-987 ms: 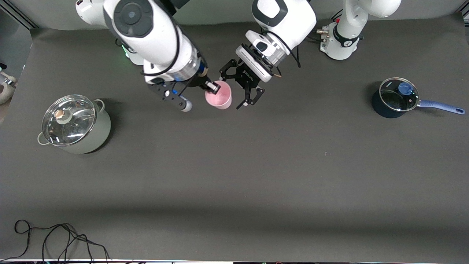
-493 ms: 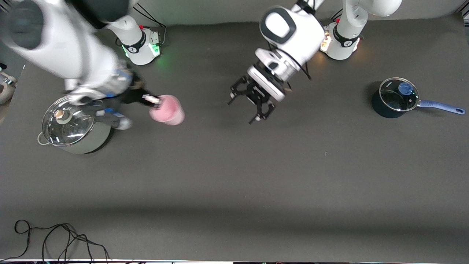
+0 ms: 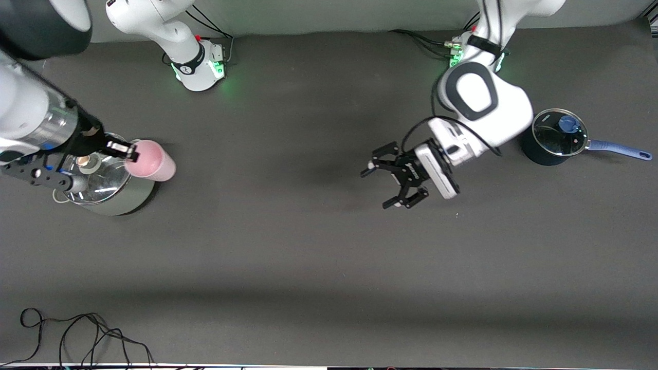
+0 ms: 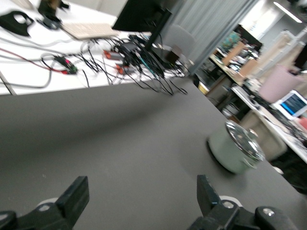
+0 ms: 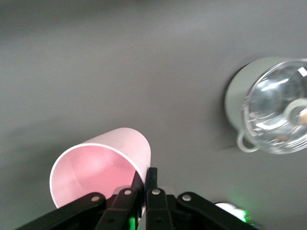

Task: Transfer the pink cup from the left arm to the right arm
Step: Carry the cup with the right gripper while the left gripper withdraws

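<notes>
Front view: right tool (image 3: 123, 150) is pressed together on the rim of the pink cup (image 3: 150, 160), held up in the air. Cup projects off the tool tips, over the edge of the grey-green lidded pot (image 3: 104, 181) at the right arm's end of the worktop (image 3: 318, 246). Left tool (image 3: 396, 182) is spread, nothing between its fingers, above bare worktop; blue saucepan (image 3: 555, 137) near its wrist.

Left wrist view: spread fingers (image 4: 72, 201) w/ bare worktop between; pot (image 4: 236, 152) and cup (image 4: 279, 82) well apart from the tool.

Right wrist view: tool (image 5: 145, 184) pinches the cup wall (image 5: 103, 167), one finger inside, one outside; pot (image 5: 268, 108) below.
</notes>
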